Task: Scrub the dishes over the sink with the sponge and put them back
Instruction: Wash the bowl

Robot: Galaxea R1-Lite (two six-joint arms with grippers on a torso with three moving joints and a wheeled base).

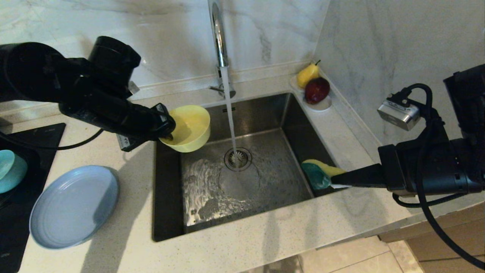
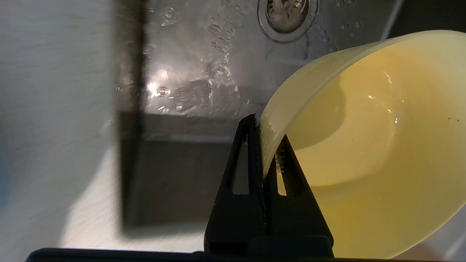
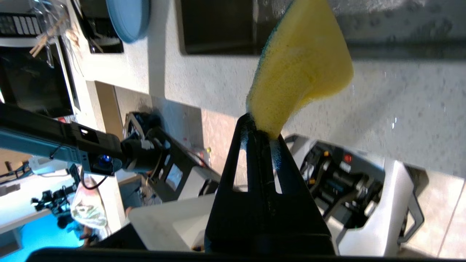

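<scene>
My left gripper (image 1: 169, 131) (image 2: 267, 131) is shut on the rim of the yellow bowl (image 1: 188, 128) (image 2: 367, 142), one finger inside and one outside. The bowl hangs tilted over the left rear part of the sink (image 1: 212, 201) (image 2: 204, 65), left of the running water. At the sink's right edge my right gripper (image 1: 335, 182) (image 3: 263, 125) is shut on the sponge (image 1: 320, 172) (image 3: 300, 62), yellow face with a green layer. The grey-blue plate (image 1: 74, 206) (image 3: 128, 18) lies on the counter left of the sink. The teal bowl (image 1: 11, 170) sits at the far left.
The chrome tap (image 1: 219, 41) runs a stream onto the drain strainer (image 1: 238, 158) (image 2: 287, 14). A white dish (image 1: 322, 104) with a pear and a red fruit stands at the back right corner. A black hob (image 1: 22, 182) covers the far left counter.
</scene>
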